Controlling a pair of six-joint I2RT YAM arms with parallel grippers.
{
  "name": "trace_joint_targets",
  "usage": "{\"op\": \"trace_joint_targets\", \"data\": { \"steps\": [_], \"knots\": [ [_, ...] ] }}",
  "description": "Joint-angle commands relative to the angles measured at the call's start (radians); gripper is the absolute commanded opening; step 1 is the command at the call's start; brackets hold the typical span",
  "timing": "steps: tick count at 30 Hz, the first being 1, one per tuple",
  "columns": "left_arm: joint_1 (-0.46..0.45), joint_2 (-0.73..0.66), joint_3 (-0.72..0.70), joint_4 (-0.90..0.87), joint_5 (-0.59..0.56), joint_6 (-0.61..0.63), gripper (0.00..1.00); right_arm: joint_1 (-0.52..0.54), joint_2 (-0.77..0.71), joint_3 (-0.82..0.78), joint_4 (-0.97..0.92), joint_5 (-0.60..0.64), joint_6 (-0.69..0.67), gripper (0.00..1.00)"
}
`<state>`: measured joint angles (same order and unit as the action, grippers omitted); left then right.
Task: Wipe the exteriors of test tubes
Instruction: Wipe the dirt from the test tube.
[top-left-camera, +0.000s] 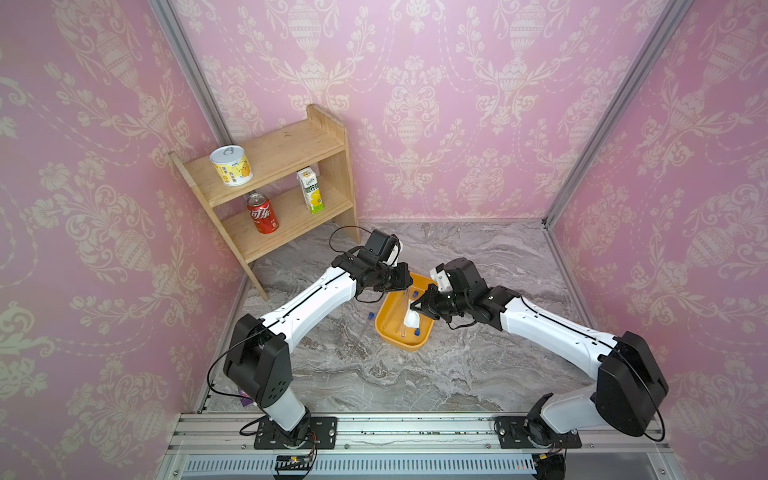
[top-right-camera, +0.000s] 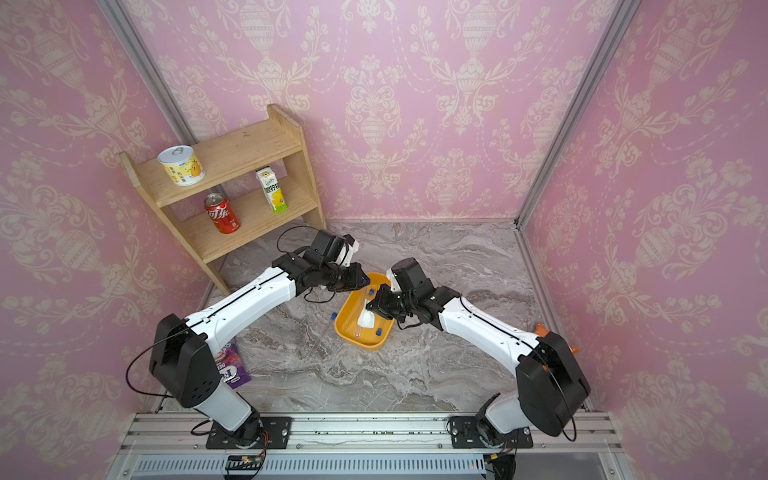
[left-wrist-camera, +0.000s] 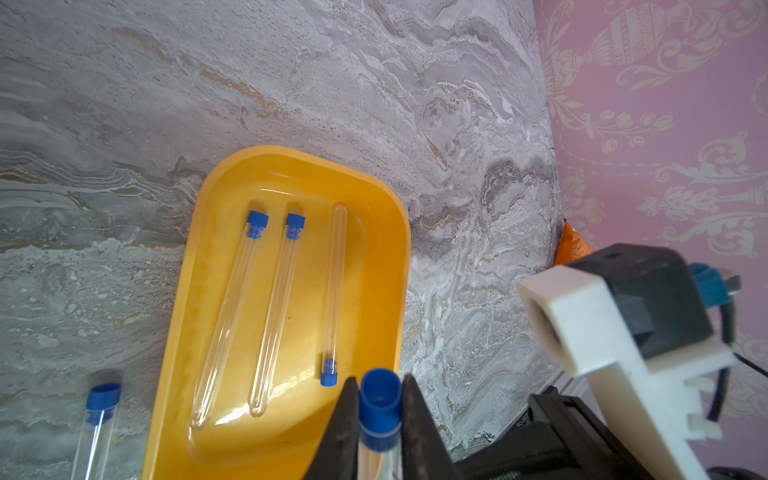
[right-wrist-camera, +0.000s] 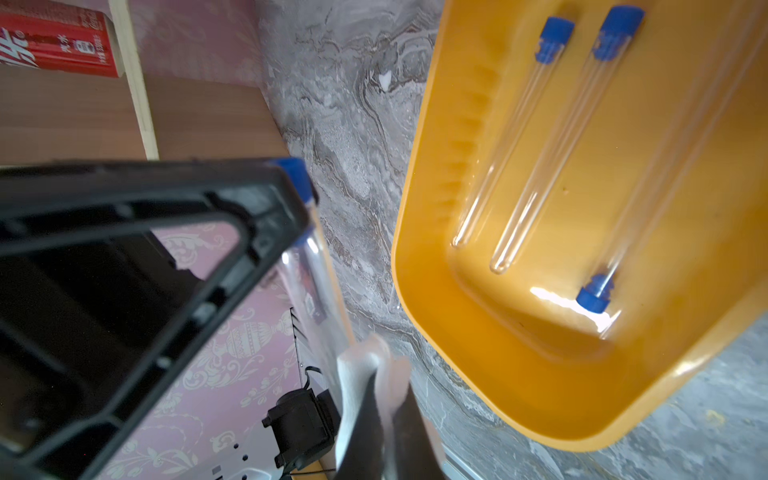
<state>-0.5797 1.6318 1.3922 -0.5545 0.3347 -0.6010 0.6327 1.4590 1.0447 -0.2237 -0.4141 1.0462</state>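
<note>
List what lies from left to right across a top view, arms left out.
yellow tin → red cola can → juice carton → loose test tube on the table → yellow tray

Yellow tray (left-wrist-camera: 374, 266), blue-capped clear test tubes (left-wrist-camera: 276, 318)

Three test tubes (left-wrist-camera: 276, 316) in the tray (left-wrist-camera: 374, 291) (a fourth tube (left-wrist-camera: 102, 399) beside it)
</note>
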Motion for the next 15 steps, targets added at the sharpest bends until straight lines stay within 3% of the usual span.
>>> {"op": "trace_joint_targets", "data": {
  "steps": [1,15],
  "knots": [
    [-0.009,-0.035,-0.014,0.008,0.021,-0.02,0.13,-0.027,0.03,0.071,-0.012,0.002,-0.035,0.0],
    [-0.012,-0.05,-0.016,0.007,0.017,-0.02,0.13,-0.078,0.046,0.08,-0.019,-0.017,-0.045,0.0]
  ]
}}
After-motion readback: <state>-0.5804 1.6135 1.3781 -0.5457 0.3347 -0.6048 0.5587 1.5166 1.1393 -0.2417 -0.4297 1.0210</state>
